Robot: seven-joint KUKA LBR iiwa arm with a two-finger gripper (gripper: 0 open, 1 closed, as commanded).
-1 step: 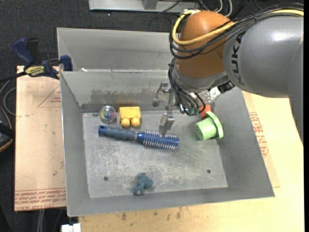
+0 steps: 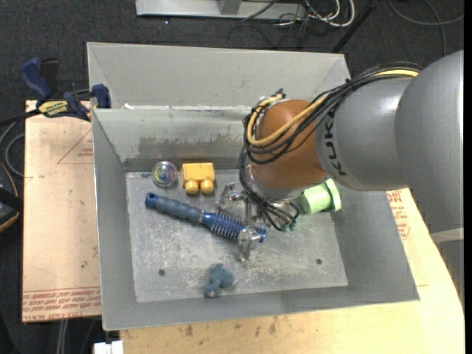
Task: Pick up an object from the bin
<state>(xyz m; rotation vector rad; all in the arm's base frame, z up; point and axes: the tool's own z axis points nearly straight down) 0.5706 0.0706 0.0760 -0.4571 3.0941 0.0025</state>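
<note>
My gripper (image 2: 246, 243) reaches down under the arm's orange cover in the middle of the bin. It is at the bristled end of a blue brush (image 2: 181, 210), whose handle runs up and left across the bin floor. I cannot see whether the brush is gripped. A green cylinder (image 2: 322, 198) lies just right of the gripper, partly hidden by the arm. A yellow block (image 2: 198, 176) sits near the back wall, left of the gripper.
A shiny round ball (image 2: 164, 172) rests beside the yellow block at the back left. A small blue-grey lump (image 2: 217, 279) lies near the front wall. The arm and its cables cover the bin's back right part.
</note>
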